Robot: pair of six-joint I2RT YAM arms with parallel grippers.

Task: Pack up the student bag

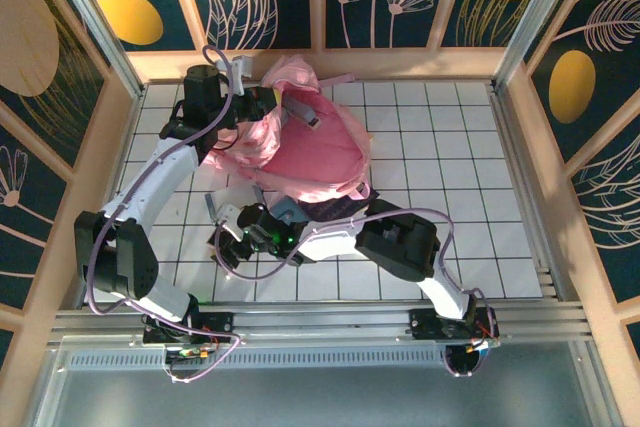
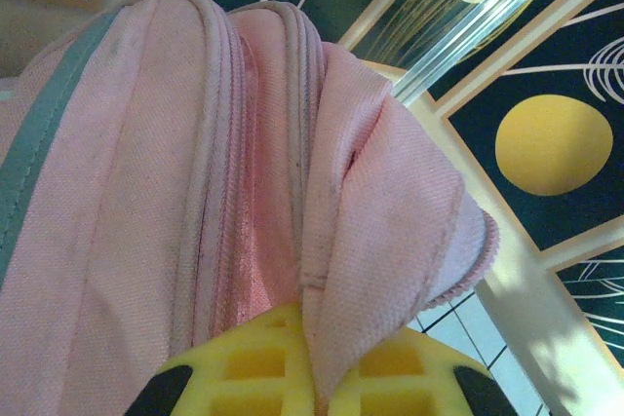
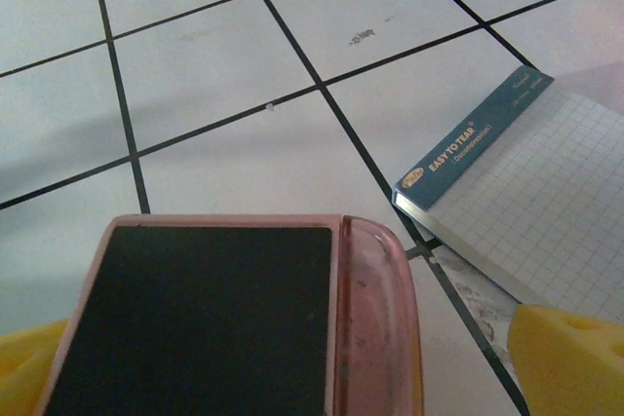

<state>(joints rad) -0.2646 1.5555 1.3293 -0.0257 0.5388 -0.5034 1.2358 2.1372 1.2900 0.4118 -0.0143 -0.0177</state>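
Right hand [image 3: 292, 377] straddling pink case [image 3: 214, 319], notepad [image 3: 526, 211] beside

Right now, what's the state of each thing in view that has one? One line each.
student bag: on the table, a fold of fabric pinched; can't tell if a zip is open.
left gripper: shut on the student bag's fabric.
right gripper: open, straddling the pink-edged slab, gap at one finger.
pink-edged slab: flat on the table, dark face up.
notepad: flat on the table, grid page up, untouched.

"easy to tear" on notepad [image 3: 531, 207]
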